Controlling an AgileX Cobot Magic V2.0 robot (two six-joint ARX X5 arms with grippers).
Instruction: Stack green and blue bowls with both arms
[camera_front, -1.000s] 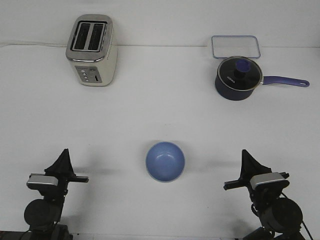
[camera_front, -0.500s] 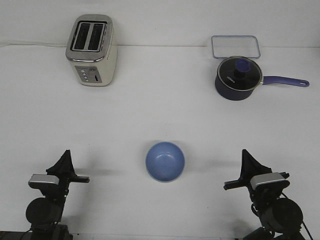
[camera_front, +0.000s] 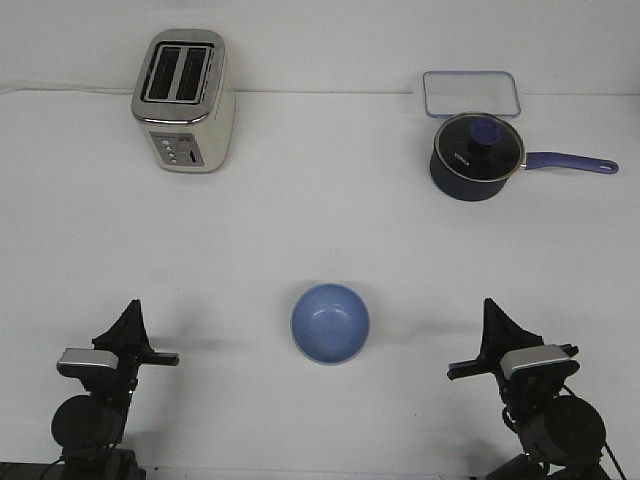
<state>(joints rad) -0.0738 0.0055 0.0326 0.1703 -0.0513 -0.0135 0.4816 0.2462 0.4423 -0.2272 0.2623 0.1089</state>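
Note:
The pale blue bowl (camera_front: 330, 323) stands upright on the white table, near the front and midway between the arms. No mint green bowl shows as a separate thing; I cannot tell whether it sits under the blue one. My left gripper (camera_front: 131, 308) is at the front left, well left of the bowl, with its pointed fingers together and nothing in them. My right gripper (camera_front: 489, 306) is at the front right, well right of the bowl, fingers together and empty.
A cream toaster (camera_front: 185, 100) stands at the back left. A dark navy saucepan (camera_front: 477, 156) with a glass lid and blue handle stands at the back right, with a clear lidded container (camera_front: 473, 94) behind it.
My left arm has sunk very slightly. The bowl and the right arm have not moved.

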